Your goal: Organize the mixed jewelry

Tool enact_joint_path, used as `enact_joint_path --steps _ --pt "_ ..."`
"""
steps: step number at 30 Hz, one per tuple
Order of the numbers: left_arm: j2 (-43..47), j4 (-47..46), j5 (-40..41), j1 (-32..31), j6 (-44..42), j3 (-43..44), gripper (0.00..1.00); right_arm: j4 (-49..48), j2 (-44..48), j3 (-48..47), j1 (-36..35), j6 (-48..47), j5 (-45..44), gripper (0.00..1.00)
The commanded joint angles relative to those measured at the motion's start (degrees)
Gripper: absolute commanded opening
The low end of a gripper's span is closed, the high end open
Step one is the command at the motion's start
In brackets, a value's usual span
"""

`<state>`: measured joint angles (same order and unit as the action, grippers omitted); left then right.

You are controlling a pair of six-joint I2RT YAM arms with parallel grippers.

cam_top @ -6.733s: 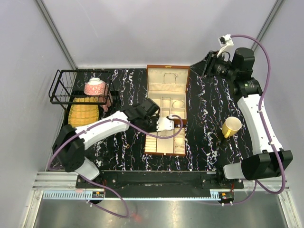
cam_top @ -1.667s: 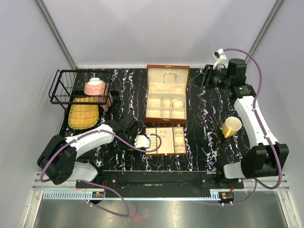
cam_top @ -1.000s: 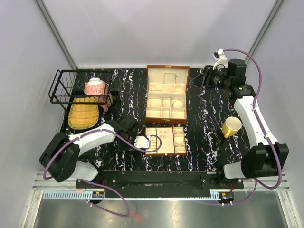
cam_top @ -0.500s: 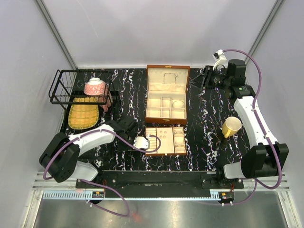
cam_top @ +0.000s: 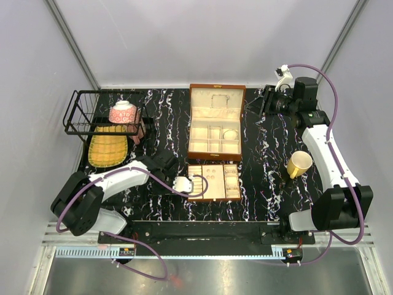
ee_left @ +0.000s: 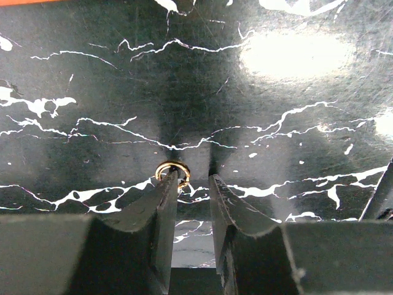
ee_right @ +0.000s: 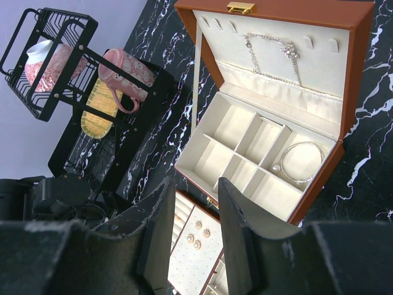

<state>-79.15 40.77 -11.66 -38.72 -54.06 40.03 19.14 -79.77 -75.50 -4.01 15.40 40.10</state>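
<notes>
Left arm low over the black marble surface point(ee_left: 276, 123), wrist tipped down. Left fingers point(ee_left: 159, 209) stand a narrow gap apart, released, nothing between them. A small gold ring point(ee_left: 171, 163) lies flat on the surface at the tip of the finger on the left side of the wrist view, at 11 o'clock from the gap. That tip overlaps the ring's near edge; actual contact cannot be told. The other finger is clear of the ring.

Top view: left fingers sit at 9 o'clock of the cream tray point(cam_top: 231, 184), just beside its left edge. The ring itself is too small to make out from there.

The tray lies on the surface at 6 o'clock of the brown box point(ee_right: 307, 11), close to it but apart. Small earrings point(ee_right: 198, 236) sit in the tray's upper left part.

The box stands open, lid upright. A fine necklace point(ee_right: 286, 50) hangs on the lid lining. A pale bangle point(ee_right: 301, 162) lies in the box's right-hand compartment; the other compartments show bare lining.

Right arm raised at the far right corner, at 2 o'clock of the box, wrist camera looking back across it. Right fingers point(ee_right: 156, 233) part-spread, released, gripping nothing, well above the surface.

Yellow cup point(cam_top: 299, 164) stands at 3 o'clock of the tray, well apart. Black wire rack point(cam_top: 101, 114) at 9 o'clock of the box, with a pink bowl point(cam_top: 123, 112) in it.
</notes>
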Motion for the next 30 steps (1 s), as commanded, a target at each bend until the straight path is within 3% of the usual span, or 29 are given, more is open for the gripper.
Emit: enact_joint_path --steps 1,16,23,30 --pt "-1.8 -1.8 0.3 0.1 0.0 -2.1 0.3 -2.7 1.5 -0.7 0.2 -0.1 0.7 0.4" --pt "-2.2 -3.5 1.9 -2.1 2.2 -4.2 0.13 -2.0 1.5 -1.7 0.2 0.2 0.7 0.4" --pt "-1.5 -4.4 2.3 -3.0 4.0 -5.1 0.0 -2.0 2.0 -1.1 0.3 0.0 0.3 0.4" --pt "-0.6 -3.8 2.1 -3.0 4.8 -2.5 0.0 -1.6 2.2 -1.6 0.3 -0.2 0.3 0.4"
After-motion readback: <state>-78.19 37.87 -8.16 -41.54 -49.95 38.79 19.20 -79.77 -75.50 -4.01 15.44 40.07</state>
